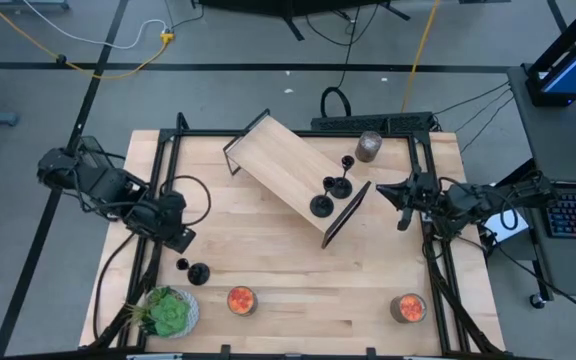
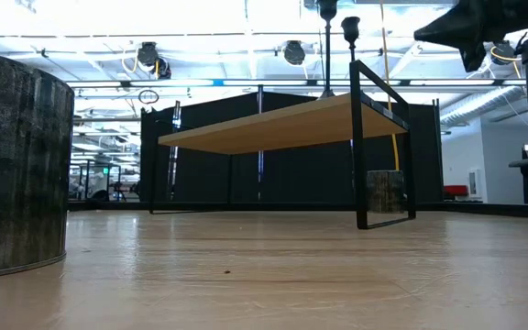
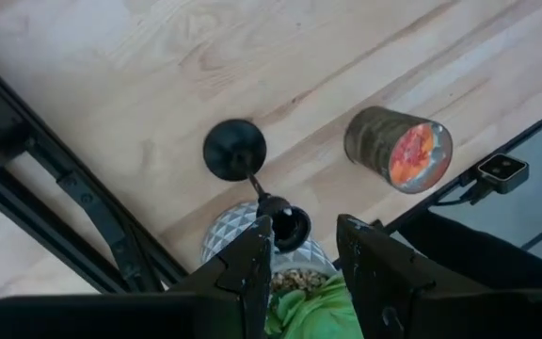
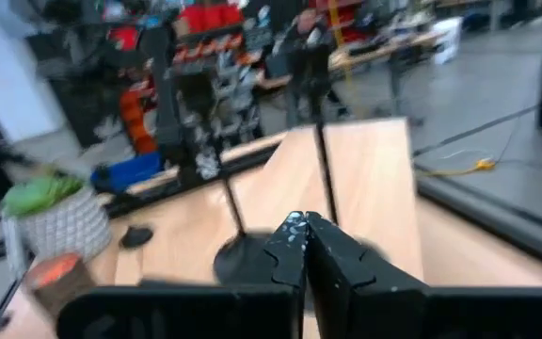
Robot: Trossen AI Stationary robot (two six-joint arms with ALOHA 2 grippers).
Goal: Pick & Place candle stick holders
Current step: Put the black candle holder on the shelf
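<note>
Blurred candle stick holders (image 4: 238,247) behind right gripper (image 4: 305,247)

Our dark left arm reaches in from the table's left edge, its two-finger left gripper (image 3: 304,259) parted. Our right arm extends inward, right gripper (image 4: 306,247) closed, empty.
</note>
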